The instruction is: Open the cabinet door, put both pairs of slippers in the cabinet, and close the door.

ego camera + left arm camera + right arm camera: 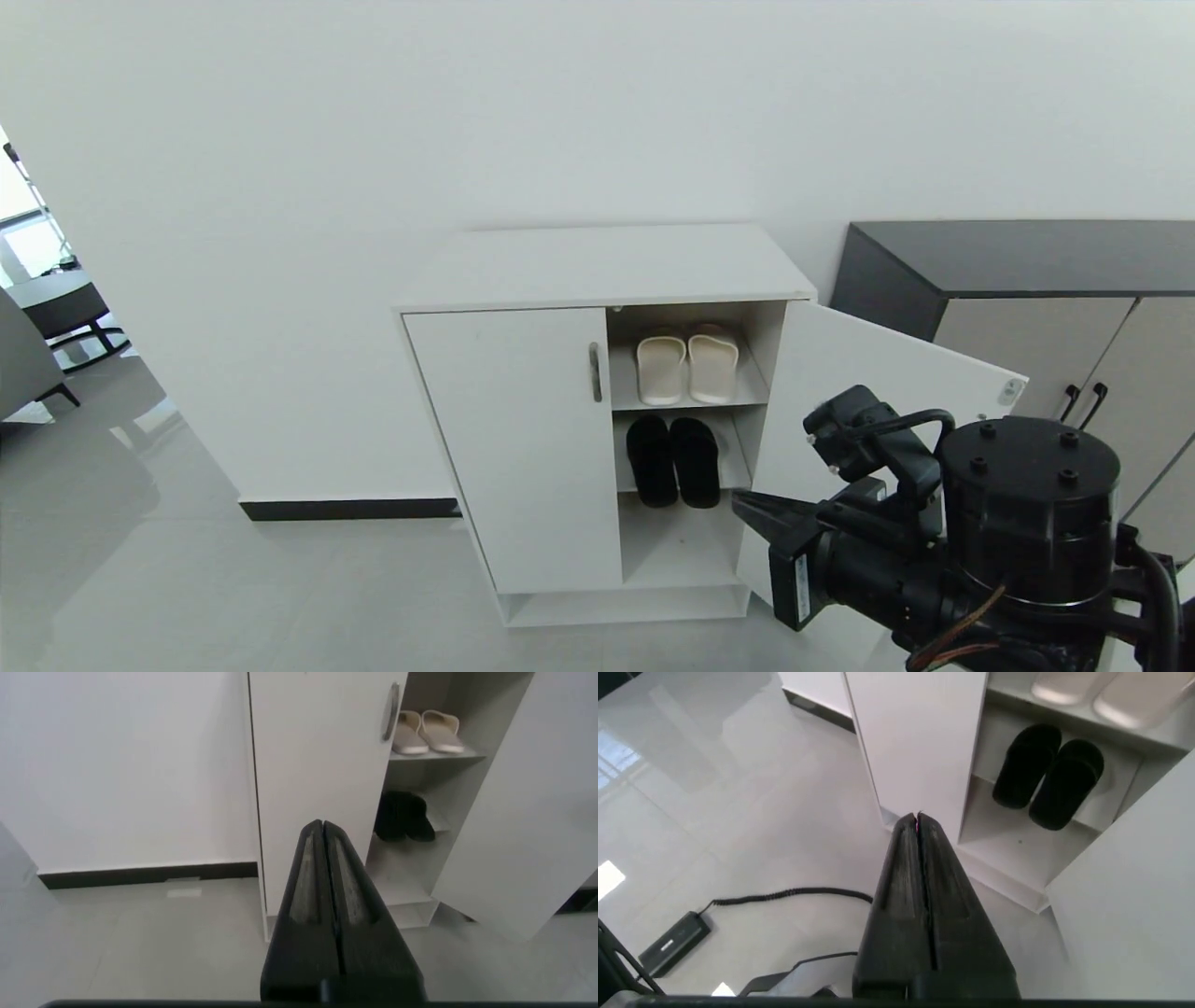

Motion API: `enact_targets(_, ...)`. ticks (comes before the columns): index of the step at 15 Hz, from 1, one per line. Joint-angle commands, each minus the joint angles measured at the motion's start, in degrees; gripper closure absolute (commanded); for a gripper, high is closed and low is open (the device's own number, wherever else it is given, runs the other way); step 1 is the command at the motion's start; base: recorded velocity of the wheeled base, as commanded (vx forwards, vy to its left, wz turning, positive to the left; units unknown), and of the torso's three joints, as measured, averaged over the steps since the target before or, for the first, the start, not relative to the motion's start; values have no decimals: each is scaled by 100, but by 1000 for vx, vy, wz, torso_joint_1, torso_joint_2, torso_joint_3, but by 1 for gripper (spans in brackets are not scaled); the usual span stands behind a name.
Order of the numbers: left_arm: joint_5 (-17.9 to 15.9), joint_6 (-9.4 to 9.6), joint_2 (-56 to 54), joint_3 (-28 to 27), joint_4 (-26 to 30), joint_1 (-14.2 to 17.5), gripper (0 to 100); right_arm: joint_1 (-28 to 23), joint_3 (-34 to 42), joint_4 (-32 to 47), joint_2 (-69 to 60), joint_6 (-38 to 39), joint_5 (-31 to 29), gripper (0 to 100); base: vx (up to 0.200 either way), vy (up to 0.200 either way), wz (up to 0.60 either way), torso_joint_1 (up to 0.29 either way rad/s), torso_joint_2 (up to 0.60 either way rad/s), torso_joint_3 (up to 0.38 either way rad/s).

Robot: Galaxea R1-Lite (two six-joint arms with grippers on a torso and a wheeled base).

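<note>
The white cabinet (597, 266) stands against the wall with its left door (513, 448) closed and its right door (868, 364) swung open. A cream pair of slippers (686, 366) lies on the upper shelf, a black pair (674, 459) on the shelf below. My right gripper (747, 509) is shut and empty, low in front of the open door's inner face. In the right wrist view that gripper (918, 819) points towards the black slippers (1050, 773). My left gripper (322, 826) is shut on nothing, back from the closed door (318, 756).
A dark grey cabinet (1027, 257) stands just right of the open door. A coiled black cable (785, 896) and a small black box (668, 943) lie on the grey floor. A chair and a table (56, 317) are far left.
</note>
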Motion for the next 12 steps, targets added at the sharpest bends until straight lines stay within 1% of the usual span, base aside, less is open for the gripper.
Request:
enact_targets(1,1,-2,-1,1,-1,2,100,-2,-2,-4,14,-1,11,100,0,0,0,237,-525,-286)
enact_targets(10,1,-2,-1,1,-1,2,100,-2,6,4,32,-1,20,100,0,0,0,267,-577,-308)
enact_targets(12,1,-2,-1,1,-1,2,100,-2,15,4,23,8,38,100,0,0,0,224,-471,-244)
